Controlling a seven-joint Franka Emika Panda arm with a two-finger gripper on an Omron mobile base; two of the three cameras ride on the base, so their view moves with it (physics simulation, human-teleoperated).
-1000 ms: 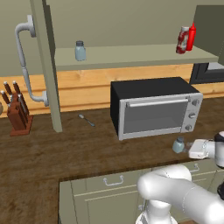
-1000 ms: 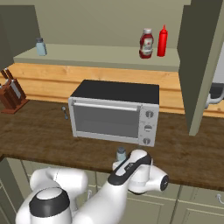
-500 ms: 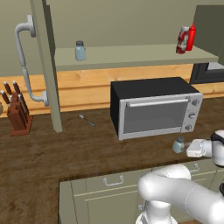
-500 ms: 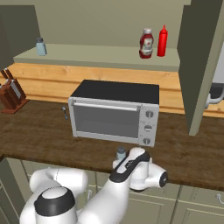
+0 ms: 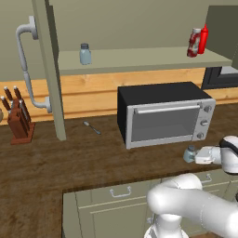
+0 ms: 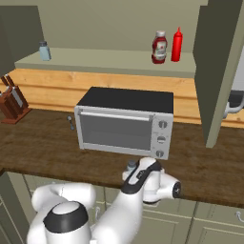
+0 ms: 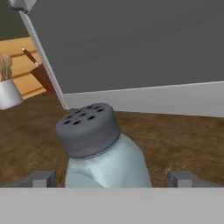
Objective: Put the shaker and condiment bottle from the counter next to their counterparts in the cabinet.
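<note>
Gripper (image 7: 111, 180) low over the counter (image 5: 69, 162), in front of the toaster oven (image 5: 162, 114), fingers spread wide to either side of the shaker (image 7: 103, 148). Finger tips (image 7: 41, 178) well clear of the glass on both sides, nothing clamped yet. Seen from the left base view, hand reaching level from the right toward the shaker (image 5: 189, 154); from the right base view, shaker (image 6: 131, 166) peeking just past the wrist, near the counter's front edge.

Step in hand, by judgement: first pickup, the shaker grasp. Condiment bottle (image 6: 158, 47) already up on the cabinet (image 5: 139, 59) shelf, just beside the tall red squeeze bottle (image 6: 177, 44); second shaker (image 5: 84, 53) alone at the shelf's other end, waiting for its partner.

Next move calls for closing squarely on the glass body below the grey cap, then lifting clear of the oven top before swinging up and across to the shelf's left end.

Long axis of the shaker upright on the counter, cap uppermost; leaning leftward in the hand view, probably from the roll of the camera and not a real tilt. Perforated cap face turned up toward the lens.
</note>
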